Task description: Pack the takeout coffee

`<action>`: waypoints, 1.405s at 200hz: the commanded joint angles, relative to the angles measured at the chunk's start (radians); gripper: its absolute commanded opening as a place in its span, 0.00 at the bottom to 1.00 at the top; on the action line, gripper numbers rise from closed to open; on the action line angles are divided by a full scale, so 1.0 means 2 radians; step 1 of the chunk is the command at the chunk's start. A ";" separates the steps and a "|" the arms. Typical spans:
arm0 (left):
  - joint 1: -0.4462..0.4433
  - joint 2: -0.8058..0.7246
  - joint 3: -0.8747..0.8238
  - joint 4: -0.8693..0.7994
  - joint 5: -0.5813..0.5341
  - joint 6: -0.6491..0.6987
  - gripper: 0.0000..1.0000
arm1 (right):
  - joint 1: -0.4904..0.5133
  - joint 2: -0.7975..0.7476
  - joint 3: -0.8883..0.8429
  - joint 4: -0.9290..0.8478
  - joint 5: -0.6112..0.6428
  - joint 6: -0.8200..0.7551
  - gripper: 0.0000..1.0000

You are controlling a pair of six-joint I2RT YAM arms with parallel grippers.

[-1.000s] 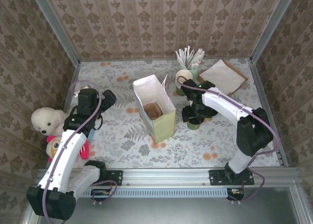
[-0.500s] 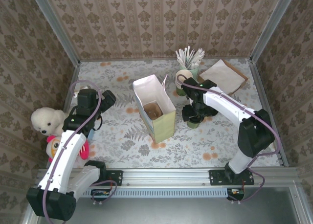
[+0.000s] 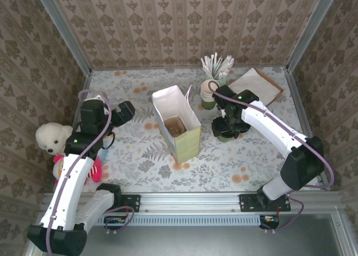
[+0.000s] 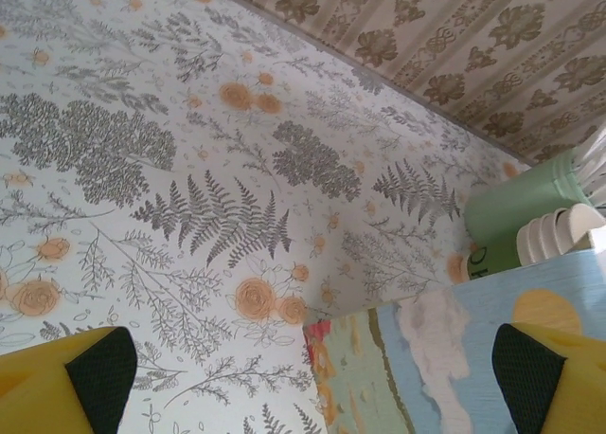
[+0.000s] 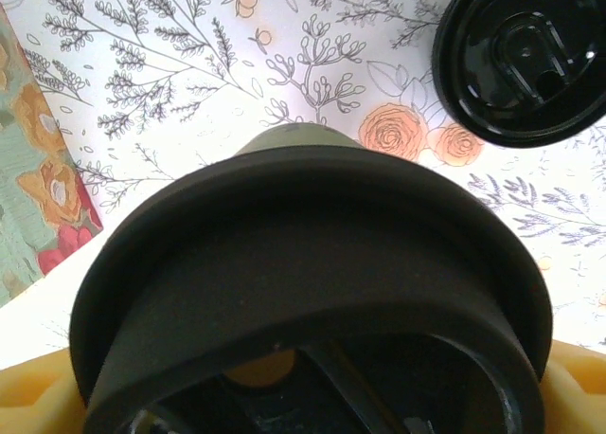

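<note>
right hand has the coffee and has shifted with it; bag not yet loaded.
top: right hand (image 3: 228, 127) is clamped on the takeout coffee (image 3: 224, 137), both slightly farther back than a second ago, just right of the open paper bag (image 3: 178, 127); left hand (image 3: 121, 112) has risen a little. left wrist: its fingers (image 4: 95, 368) gape with nothing gripped, bag side ahead. right wrist: coffee's black lid sits close between the yellow fingers; a loose lid (image 5: 521, 60) lies on the counter (image 5: 189, 64). lift has probably begun; the drop into the bag remains.
</note>
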 commanded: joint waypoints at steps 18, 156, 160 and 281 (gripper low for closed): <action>-0.001 0.013 0.046 -0.017 0.033 0.038 1.00 | 0.003 -0.035 0.009 -0.025 0.026 0.018 0.56; -0.195 0.060 0.208 -0.092 -0.009 0.034 0.97 | 0.085 0.000 0.332 -0.092 0.065 0.011 0.54; -0.203 0.063 0.211 -0.089 -0.011 0.035 0.96 | 0.090 0.005 0.346 -0.090 0.069 0.007 0.54; -0.247 0.103 0.196 -0.076 -0.035 0.009 0.28 | 0.242 0.019 0.438 0.023 0.198 0.002 0.53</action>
